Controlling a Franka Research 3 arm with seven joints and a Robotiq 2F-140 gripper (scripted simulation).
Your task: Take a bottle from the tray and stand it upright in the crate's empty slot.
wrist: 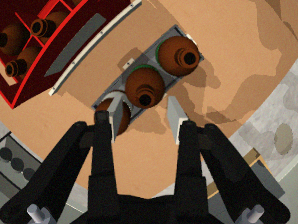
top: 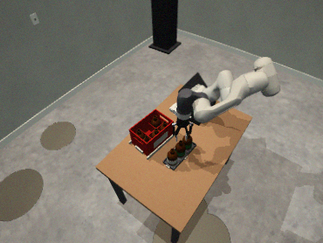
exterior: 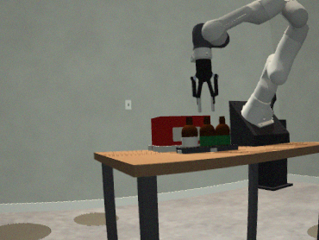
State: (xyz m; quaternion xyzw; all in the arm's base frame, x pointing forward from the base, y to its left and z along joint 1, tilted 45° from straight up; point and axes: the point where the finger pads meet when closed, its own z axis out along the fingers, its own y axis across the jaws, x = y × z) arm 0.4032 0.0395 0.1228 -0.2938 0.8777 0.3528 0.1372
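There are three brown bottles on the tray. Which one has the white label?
The brown bottle with the white label is at the tray's end farthest from the robot's base. The other two brown bottles both wear green labels.
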